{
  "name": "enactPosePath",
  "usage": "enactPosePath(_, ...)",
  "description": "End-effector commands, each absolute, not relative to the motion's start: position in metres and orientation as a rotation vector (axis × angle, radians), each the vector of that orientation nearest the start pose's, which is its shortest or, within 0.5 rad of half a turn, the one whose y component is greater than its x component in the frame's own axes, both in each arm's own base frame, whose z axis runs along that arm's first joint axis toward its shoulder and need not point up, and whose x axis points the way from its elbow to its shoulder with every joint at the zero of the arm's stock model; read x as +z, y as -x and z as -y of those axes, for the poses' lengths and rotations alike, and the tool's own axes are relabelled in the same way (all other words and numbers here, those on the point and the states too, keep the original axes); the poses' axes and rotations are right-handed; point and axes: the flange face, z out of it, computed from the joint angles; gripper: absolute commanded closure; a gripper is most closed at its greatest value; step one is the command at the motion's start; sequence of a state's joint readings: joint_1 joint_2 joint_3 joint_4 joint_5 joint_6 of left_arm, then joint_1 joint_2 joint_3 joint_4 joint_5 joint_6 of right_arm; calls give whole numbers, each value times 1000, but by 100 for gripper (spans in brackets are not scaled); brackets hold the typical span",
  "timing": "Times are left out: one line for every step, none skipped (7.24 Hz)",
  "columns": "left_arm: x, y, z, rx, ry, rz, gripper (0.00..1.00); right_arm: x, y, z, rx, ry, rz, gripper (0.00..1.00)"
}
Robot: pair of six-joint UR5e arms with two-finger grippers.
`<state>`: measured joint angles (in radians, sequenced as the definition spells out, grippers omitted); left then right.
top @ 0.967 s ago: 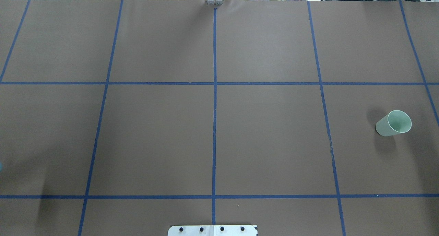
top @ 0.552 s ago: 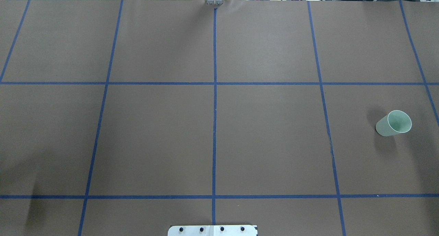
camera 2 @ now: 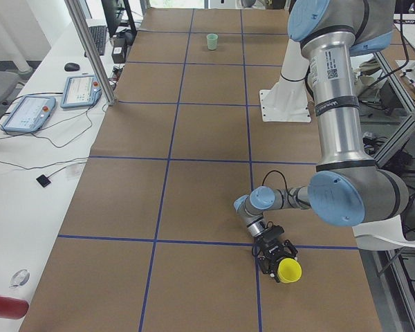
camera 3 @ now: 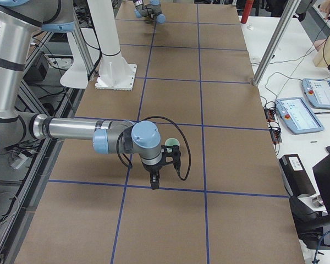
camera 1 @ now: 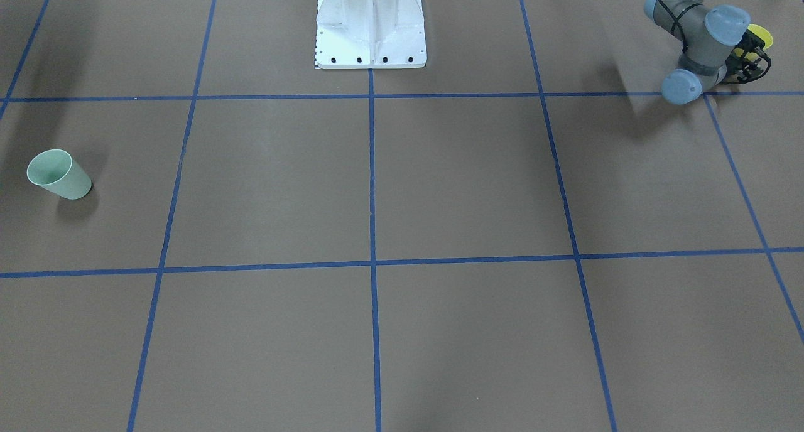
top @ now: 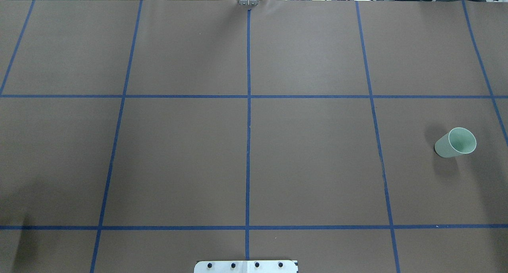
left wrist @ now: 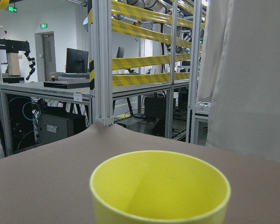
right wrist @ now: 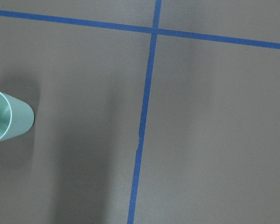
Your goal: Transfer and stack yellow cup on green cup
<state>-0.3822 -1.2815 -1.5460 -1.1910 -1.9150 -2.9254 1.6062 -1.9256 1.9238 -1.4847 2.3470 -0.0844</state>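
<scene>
The yellow cup (camera 1: pixel 762 37) stands upright at the table's far left end, outside the overhead view. It also shows in the exterior left view (camera 2: pixel 289 270) and fills the bottom of the left wrist view (left wrist: pixel 159 186). My left gripper (camera 1: pixel 752 60) lies low and level at the cup, open, with a finger on either side of it. The green cup (top: pixel 455 143) stands upright at the right end, alone; it also shows in the front-facing view (camera 1: pixel 58 174). My right gripper (camera 3: pixel 155 180) hangs above the table near the green cup (right wrist: pixel 7 116); it is open.
The brown table cover carries a grid of blue tape lines (top: pixel 248 146). The robot's white base plate (camera 1: pixel 370 30) sits at the middle of the near edge. A side bench with tablets (camera 2: pixel 28 114) and a metal post (camera 2: pixel 90 48) runs along the far edge.
The left arm's shadow at the lower left of the overhead view has slid further left, towards the edge of the view. The green cup has not moved.
</scene>
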Motion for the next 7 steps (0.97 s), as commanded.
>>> enactPosePath(831, -212, 184, -1750, -27, 900, 0, 617, -76, 346, -82, -137, 769, 0)
enactPosePath(831, -214, 181, -1744, -24, 903, 13, 615, -76, 345, -83, -139, 769, 0)
enactPosePath(830, -214, 180, -1745, -27, 905, 37, 614, -77, 345, -82, -142, 768, 0)
enactPosePath(834, -206, 176, -1739, -32, 921, 54, 614, -77, 343, -82, -141, 769, 0)
enactPosePath(837, -193, 172, -1720, -35, 935, 55, 613, -77, 341, -80, -141, 768, 0)
enactPosePath(836, -163, 161, -1680, -35, 954, 55, 614, -77, 341, -79, -138, 772, 0)
enactPosePath(813, -152, 158, -1649, -10, 911, 55, 618, -75, 335, -77, -124, 776, 0)
